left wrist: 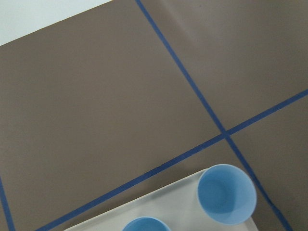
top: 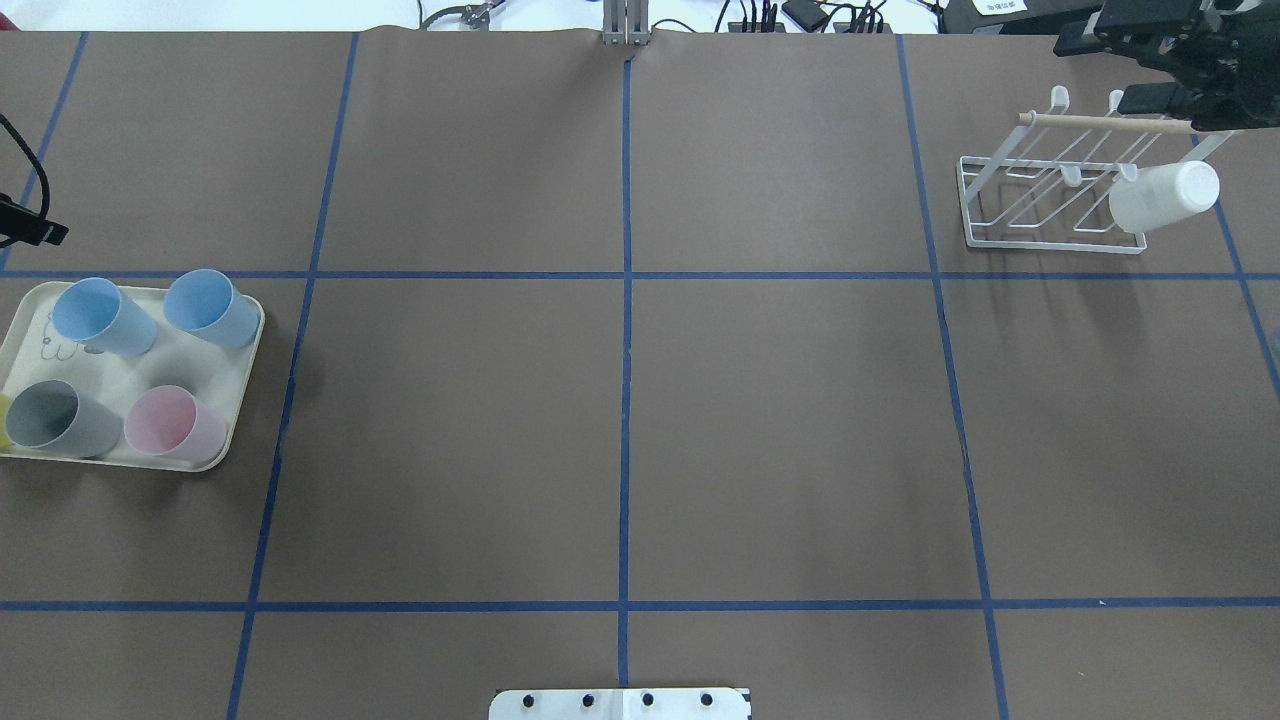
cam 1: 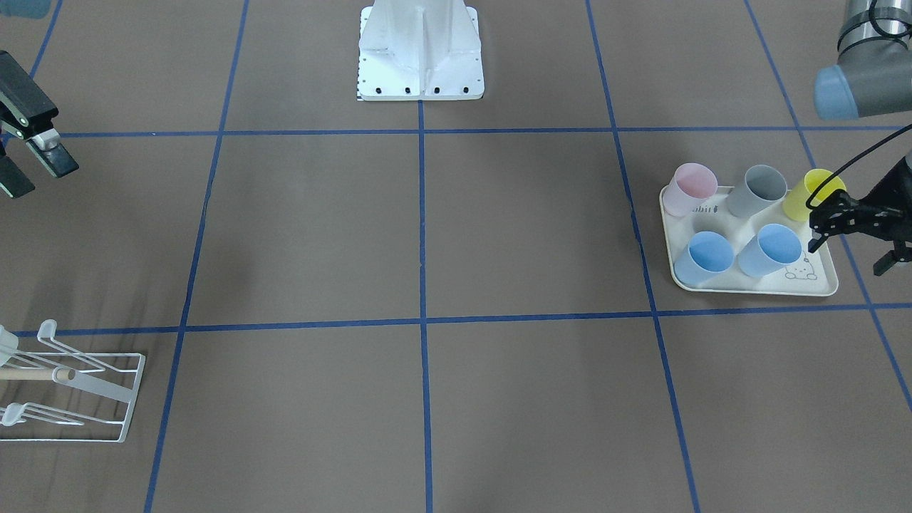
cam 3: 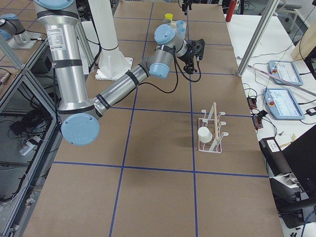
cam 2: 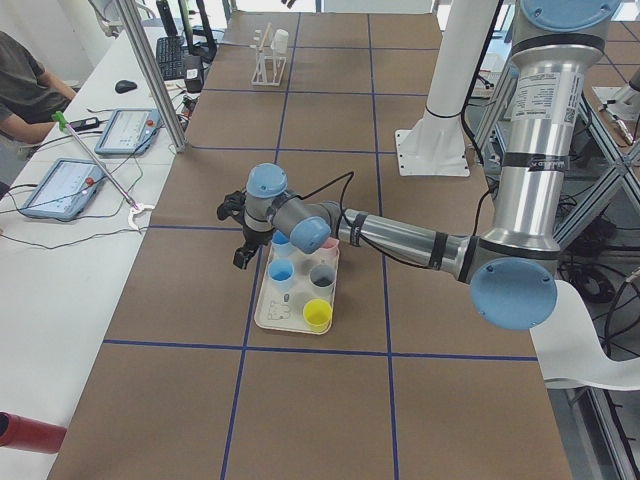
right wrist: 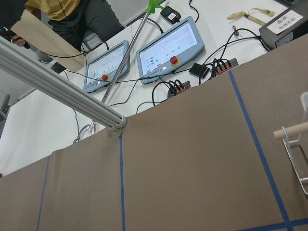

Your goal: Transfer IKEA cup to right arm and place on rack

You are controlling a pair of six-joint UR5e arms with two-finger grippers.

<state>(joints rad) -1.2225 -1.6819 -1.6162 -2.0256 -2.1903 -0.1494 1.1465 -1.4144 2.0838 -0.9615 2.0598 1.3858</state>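
Right end effector spread, white cup mouth-down, tilted on rack

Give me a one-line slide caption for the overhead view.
White cup on the rack at right, coloured cups waiting on the tray at left.

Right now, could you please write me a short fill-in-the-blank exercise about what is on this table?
The tray holds ___ cups. Exactly two of them are ___. The white cup sits on the ___. Missing words: five; blue; rack.
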